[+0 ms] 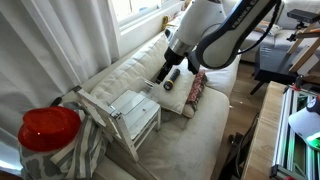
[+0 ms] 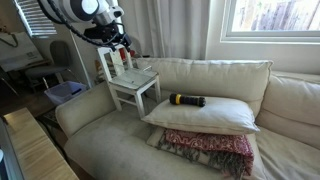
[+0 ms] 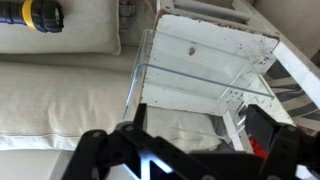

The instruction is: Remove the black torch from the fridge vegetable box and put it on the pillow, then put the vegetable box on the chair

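The black torch (image 2: 187, 99), yellow-banded near one end, lies on its side on the cream pillow (image 2: 215, 112). The clear fridge vegetable box (image 3: 200, 75) sits empty on the white chair (image 2: 128, 88) seat. My jaws stand wide apart close to the box, gripping nothing.

The black torch (image 2: 187, 99) is laid on the pillow (image 2: 205, 116). The chair (image 2: 131, 86) is set on the sofa (image 2: 100, 150), the gripper (image 2: 121, 48) positioned above it.
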